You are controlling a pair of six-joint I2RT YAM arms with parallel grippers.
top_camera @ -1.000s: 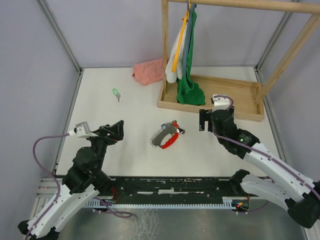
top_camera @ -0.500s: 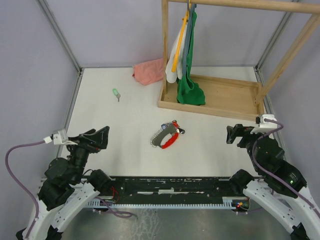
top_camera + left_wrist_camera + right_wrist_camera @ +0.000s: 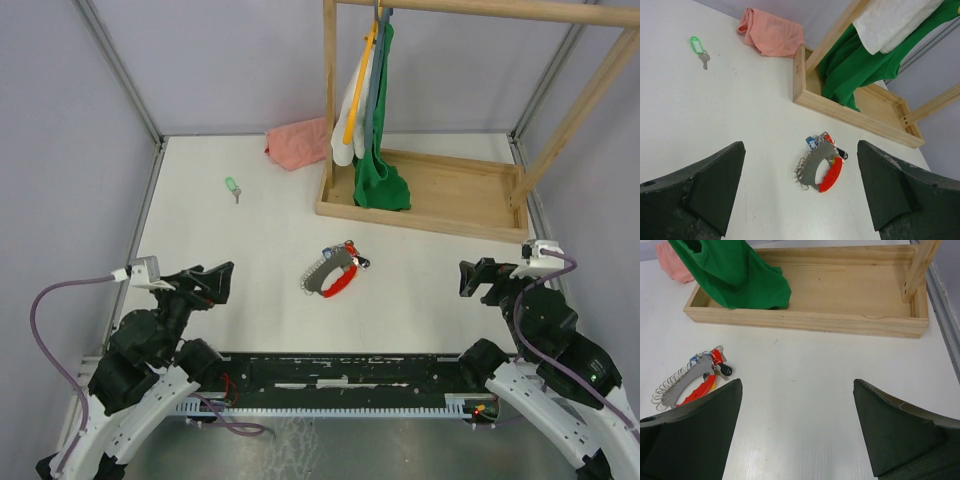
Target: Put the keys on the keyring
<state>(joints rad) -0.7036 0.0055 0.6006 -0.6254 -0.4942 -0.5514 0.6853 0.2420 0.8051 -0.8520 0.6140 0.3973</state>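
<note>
1. Left end effector point(image 3: 212, 281): hovers over the near-left part of the worktop point(image 3: 250, 245), fingers spread wide, nothing between them.
2. Right end effector point(image 3: 477, 277): hovers over the near-right part, close to the right edge, fingers likewise spread wide and holding nothing.
3. Keyring point(image 3: 333, 272): lies flat near the middle of the worktop, roughly between the 2 end effectors and a little farther out, with grey strip and red strap side by side and wire coils along the left side.
4. Blue key point(image 3: 812, 143): sits at the far end of the keyring, touching the cluster there; cannot tell whether threaded on.
5. Green key point(image 3: 232, 187): lies alone at the far left, well apart from the keyring, short of the left edge, with bare worktop all round.
6. Pink cloth point(image 3: 298, 143): bunched against the far edge, just beside the wooden tray point(image 3: 420, 216).
7. Wooden tray: fills the far right, its front wall running beyond the keyring, green garment point(image 3: 380, 180) hanging into its left end.
8. Bare worktop on every side of the keyring, widest toward the left and right sides.
</note>
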